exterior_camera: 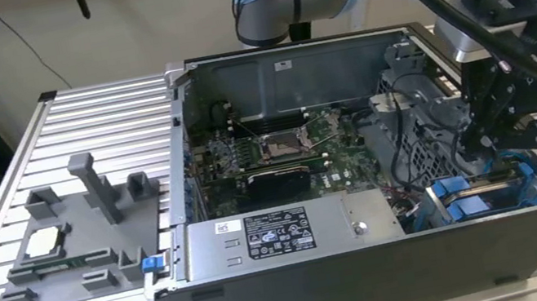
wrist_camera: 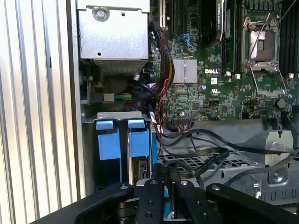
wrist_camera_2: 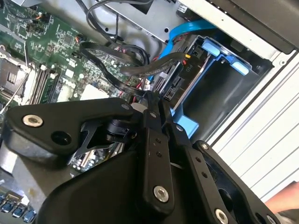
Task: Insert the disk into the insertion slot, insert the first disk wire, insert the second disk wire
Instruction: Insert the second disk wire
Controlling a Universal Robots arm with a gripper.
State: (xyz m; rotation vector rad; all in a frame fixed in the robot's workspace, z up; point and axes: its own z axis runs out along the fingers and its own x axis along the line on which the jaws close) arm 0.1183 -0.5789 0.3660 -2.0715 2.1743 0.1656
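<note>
A ribbed silver metal table (exterior_camera: pixel 76 126) carries an open black desktop computer case (exterior_camera: pixel 380 280) with its green motherboard (exterior_camera: pixel 281 156) exposed. Beside the case, toward the exterior view's left, stands a grey plastic fixture (exterior_camera: pixel 75 242) with upright posts. A silver labelled power-supply box (exterior_camera: pixel 283 235) lies along the case's near wall. The rectangular grey drive-cage insertion slot (exterior_camera: pixel 497 189) with blue plastic tabs sits in the case's corner at the exterior view's right. In it rests the flat silver-grey disk (wrist_camera_2: pixel 187 77) in its bright blue plastic carrier frame, its connector end facing the motherboard in the second wrist view. The black gripper (wrist_camera_2: pixel 156 109) hangs just at that end, its fingers (wrist_camera: pixel 156 186) drawn close together around a flat black disk wire (wrist_camera_2: pixel 140 70) whose plug is just beside the disk's connectors; whether it is seated cannot be told.
</note>
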